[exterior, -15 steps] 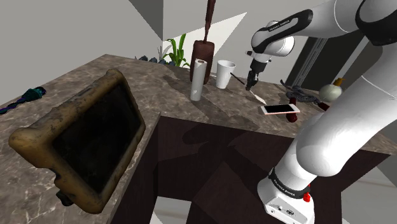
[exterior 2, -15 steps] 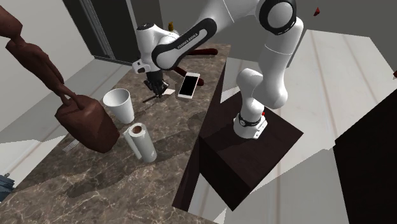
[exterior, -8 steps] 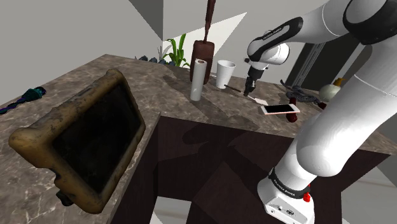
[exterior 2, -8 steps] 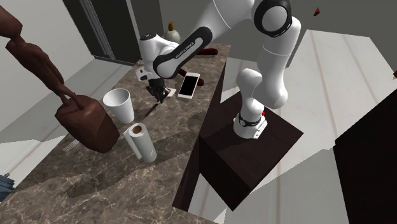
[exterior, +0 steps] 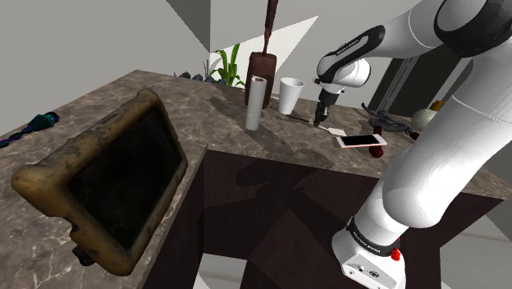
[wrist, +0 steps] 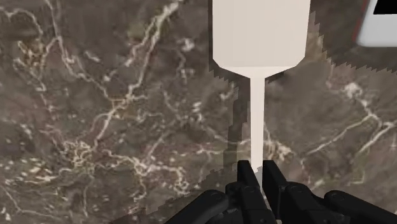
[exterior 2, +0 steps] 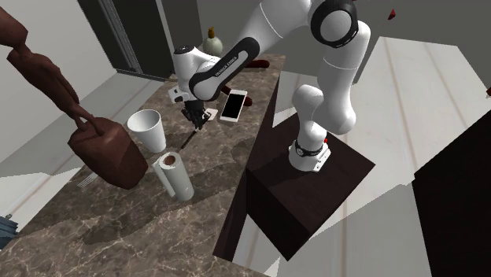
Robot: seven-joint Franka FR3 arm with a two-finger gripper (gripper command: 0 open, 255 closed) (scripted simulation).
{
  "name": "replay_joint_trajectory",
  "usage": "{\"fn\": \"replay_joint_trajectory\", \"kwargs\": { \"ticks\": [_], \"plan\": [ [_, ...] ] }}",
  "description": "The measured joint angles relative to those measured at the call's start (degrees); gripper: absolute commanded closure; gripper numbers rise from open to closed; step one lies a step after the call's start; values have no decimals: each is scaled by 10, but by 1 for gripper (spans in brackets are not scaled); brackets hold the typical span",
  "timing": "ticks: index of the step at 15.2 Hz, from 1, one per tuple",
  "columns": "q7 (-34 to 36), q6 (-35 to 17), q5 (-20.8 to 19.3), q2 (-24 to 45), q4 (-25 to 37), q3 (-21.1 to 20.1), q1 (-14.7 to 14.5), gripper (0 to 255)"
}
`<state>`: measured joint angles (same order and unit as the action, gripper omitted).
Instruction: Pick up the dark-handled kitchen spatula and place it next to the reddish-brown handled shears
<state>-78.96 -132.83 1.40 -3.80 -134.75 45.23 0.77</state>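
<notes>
The jaws are clasping the white-bladed spatula (wrist: pixel 259 38) by its thin neck over the counter (wrist: pixel 95 95), a smartphone (exterior: pixel 361 141) lying near at the shoulder view's right

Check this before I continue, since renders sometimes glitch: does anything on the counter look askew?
Yes: the brown-framed dark panel at the shoulder view's lower left appears tilted up off the counter, near its edge. The end effector clasps the spatula neatly.

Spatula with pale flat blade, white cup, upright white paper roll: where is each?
Spatula (wrist: pixel 261 32): wrist view, middle of the blade.
White cup (exterior: pixel 290 96): shoulder view, outer wall.
Paper roll (exterior: pixel 257 105): shoulder view, side, mid-height.
</notes>
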Motion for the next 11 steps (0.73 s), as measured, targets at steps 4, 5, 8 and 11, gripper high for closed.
{"fn": "replay_joint_trajectory", "kwargs": {
  "ticks": [4, 5, 8, 11],
  "plan": [
    [0, 0, 0, 0, 0, 0, 0, 0],
    [0, 0, 0, 0, 0, 0, 0, 0],
    [0, 0, 0, 0, 0, 0, 0, 0],
    [20, 42, -28, -31, 20, -5, 4, 0]
  ]
}}
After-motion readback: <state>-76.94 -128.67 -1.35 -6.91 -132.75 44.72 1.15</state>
